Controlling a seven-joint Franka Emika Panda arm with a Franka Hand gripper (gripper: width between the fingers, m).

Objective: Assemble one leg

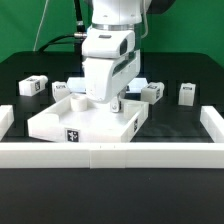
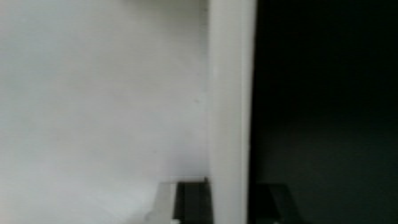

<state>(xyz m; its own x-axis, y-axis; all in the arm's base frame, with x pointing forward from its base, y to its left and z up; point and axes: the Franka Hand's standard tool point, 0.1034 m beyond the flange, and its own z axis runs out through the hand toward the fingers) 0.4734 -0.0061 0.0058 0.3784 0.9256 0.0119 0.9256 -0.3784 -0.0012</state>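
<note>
While the gripper (image 1: pixel 108 102) hangs low over the white panel (image 1: pixel 55 120), its jaws are nearly closed. Risk: a sideways push slides the panel into the nearby leg (image 1: pixel 150 93).

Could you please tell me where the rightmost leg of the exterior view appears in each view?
Exterior view: the leg sits on the black table near that view's right edge.
Wrist view: not in it.
Shared landmark: the large white panel, seen close up by the wrist.
</note>
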